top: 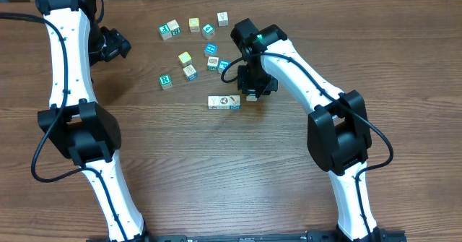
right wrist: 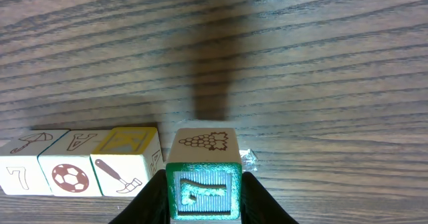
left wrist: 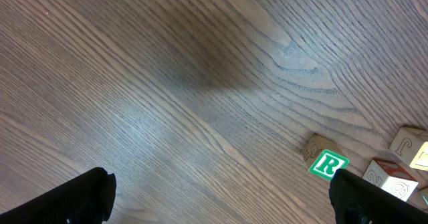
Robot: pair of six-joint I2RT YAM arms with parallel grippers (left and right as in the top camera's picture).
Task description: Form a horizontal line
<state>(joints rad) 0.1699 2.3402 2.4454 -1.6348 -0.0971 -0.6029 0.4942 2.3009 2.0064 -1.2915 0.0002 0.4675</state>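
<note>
Right wrist: your right gripper pinches the green cube beside the row, extending it; left gripper spread.

Probably a robotics lab: white left arm and right arm mounted at the near edge of a wood-grain counter.
</note>
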